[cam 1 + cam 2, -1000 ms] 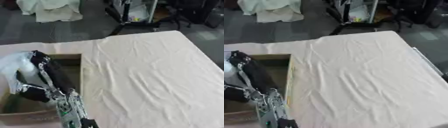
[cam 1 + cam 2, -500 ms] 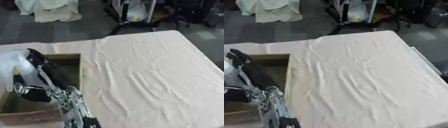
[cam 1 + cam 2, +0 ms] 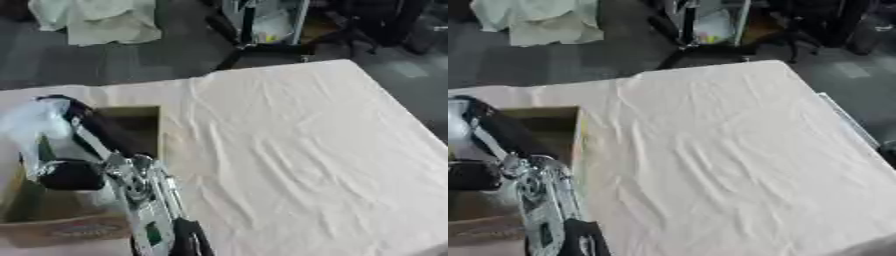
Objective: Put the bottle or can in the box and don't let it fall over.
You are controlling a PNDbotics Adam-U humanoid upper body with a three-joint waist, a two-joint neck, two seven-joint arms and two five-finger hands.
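Cream wrinkled cloth covers the tabletop (image 3: 297, 150). At its left edge, the right hand (image 3: 61, 122) reaches into the open brown cardboard box (image 3: 61, 227), presumably lowering the bottle upright; bottle is indiscernible.

Wrinkled cream tablecloth (image 3: 297, 150), grey floor (image 3: 131, 60)

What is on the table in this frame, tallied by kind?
Cardboard box: 1
Cream tablecloth: 1
Robot arm reaching into the box, hand visible: 1
Pale crumpled wrap at the box's far left, kind unclear: 1
Bottle or can: 0 visible
Total: 4
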